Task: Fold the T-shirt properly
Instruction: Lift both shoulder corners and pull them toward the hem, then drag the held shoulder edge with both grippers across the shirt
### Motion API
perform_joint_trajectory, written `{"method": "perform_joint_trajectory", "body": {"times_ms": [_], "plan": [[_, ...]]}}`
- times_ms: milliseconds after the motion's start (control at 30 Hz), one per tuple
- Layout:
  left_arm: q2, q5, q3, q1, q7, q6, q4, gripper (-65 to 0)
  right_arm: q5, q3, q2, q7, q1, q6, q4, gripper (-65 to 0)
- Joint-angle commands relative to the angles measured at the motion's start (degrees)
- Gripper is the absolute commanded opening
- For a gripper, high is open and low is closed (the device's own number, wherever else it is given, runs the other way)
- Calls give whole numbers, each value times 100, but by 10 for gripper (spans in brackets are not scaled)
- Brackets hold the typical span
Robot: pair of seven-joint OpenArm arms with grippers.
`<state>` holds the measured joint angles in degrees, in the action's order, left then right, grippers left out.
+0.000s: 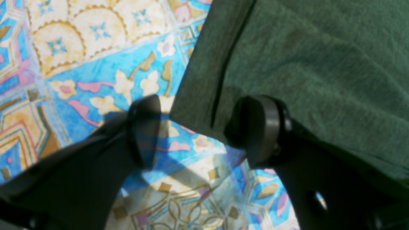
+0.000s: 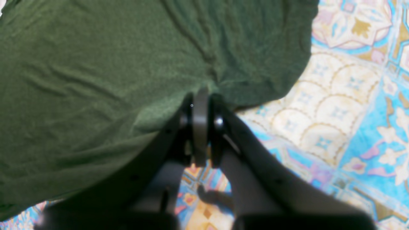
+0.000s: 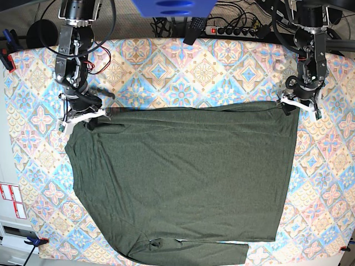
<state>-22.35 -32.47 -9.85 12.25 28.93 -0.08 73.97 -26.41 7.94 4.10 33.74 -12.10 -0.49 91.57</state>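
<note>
The dark olive T-shirt (image 3: 183,172) lies spread flat over most of the table, with one long sleeve (image 3: 194,250) folded in along its near edge. My right gripper (image 2: 200,97) is shut on the shirt's edge (image 2: 96,80), and the fabric puckers at its tips; in the base view it sits at the shirt's far left corner (image 3: 83,113). My left gripper (image 1: 201,131) is open over the shirt's far right corner (image 1: 319,64). One finger (image 1: 258,131) rests above the cloth and the other (image 1: 143,131) is off it. In the base view this gripper (image 3: 299,106) is at the far right.
A bright patterned tablecloth (image 3: 166,72) covers the table. Cables and a power strip (image 3: 238,30) run along the back edge, with a blue object (image 3: 166,5) above. Clamps (image 3: 6,58) grip the left edge.
</note>
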Motion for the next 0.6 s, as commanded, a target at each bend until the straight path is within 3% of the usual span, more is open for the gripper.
{"method": "perform_joint_trajectory", "body": {"times_ms": [0,100,300,567], "plan": [[41,-10,4,-16,118,-6,18,-247,-27,19,43,-134,54,36,113,-650],[68,-10,13,-78,118,-6,18,-329,-27,19,43,-134,45,36,113,-650],[147,-2,180,-280,118,-6,18,-648,-27,19,43,-134,45,36,122,-650],[112,-28,40,-350,101,3,457,-650,-27,19,43,-143,54,36,122,-650]]}}
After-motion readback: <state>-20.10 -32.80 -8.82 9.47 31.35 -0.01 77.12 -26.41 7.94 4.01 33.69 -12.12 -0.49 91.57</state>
